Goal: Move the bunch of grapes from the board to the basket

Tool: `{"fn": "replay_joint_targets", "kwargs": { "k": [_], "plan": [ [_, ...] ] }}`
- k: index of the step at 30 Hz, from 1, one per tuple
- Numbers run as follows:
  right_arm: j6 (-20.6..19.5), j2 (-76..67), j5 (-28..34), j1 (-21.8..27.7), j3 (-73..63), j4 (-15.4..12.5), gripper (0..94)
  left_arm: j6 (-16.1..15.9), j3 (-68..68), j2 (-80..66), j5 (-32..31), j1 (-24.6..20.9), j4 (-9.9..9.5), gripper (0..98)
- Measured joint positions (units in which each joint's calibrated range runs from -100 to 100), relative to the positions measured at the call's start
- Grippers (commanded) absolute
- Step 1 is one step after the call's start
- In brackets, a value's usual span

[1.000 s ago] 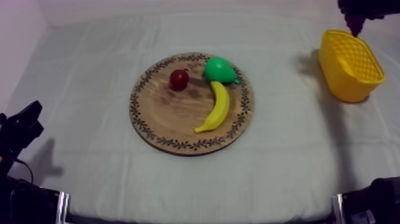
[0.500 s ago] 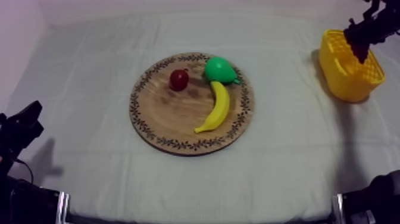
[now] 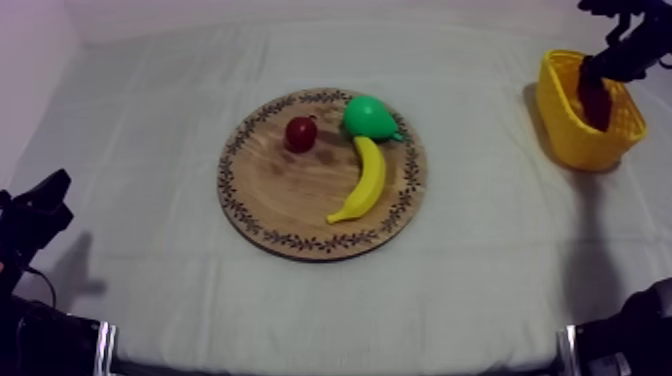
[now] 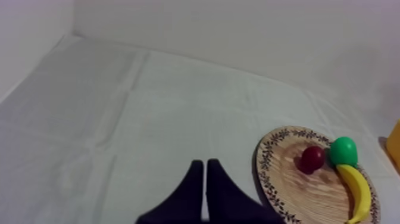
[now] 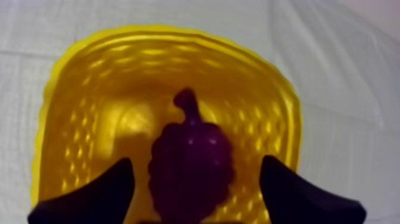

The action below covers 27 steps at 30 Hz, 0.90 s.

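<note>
The dark purple bunch of grapes sits inside the yellow basket, stem up. My right gripper is open just above it, its black fingers spread wide with a gap on each side of the grapes. From above, the grapes lie within the basket at the far right, under my right gripper. The wooden board holds a small red fruit, a green pear and a banana. My left gripper is shut, a narrow wedge over bare cloth.
My left arm rests low at the left edge, well away from the board. Open cloth lies between the board and the basket. In the left wrist view the board is off to the side of the fingers.
My right gripper came down from above the basket's far rim into the basket, and the grapes went down with it. The left arm and the board's fruit have not moved.
</note>
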Motion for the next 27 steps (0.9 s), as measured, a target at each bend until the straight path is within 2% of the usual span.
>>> {"fn": "replay_joint_targets", "kwargs": {
  "k": [4, 8, 13, 17, 27],
  "plan": [
    [1.4, -0.7, 0.0, -0.5, 0.4, -0.3, 71.8, 0.0, 0.0, 0.0, 0.0, 0.0, 0.00, 0.1],
    [0.5, -3.0, -0.6, -1.0, 1.6, 0.1, 72.2, 0.0, 0.0, 0.0, 0.0, 0.0, 0.00, 0.1],
    [-0.8, -8.0, -3.0, -1.3, 4.6, 0.8, 67.6, 0.0, 0.0, 0.0, 0.0, 0.0, 0.00, 0.1],
    [-2.0, -13.1, -6.5, -1.0, 9.0, 0.9, 61.6, 0.0, 0.0, 0.0, 0.0, 0.0, 0.00, 0.1],
    [-2.6, -28.6, -15.9, 0.3, 24.0, 1.0, 57.0, 0.0, 0.0, 0.0, 0.0, 0.0, 0.00, 0.1]
  ]
}}
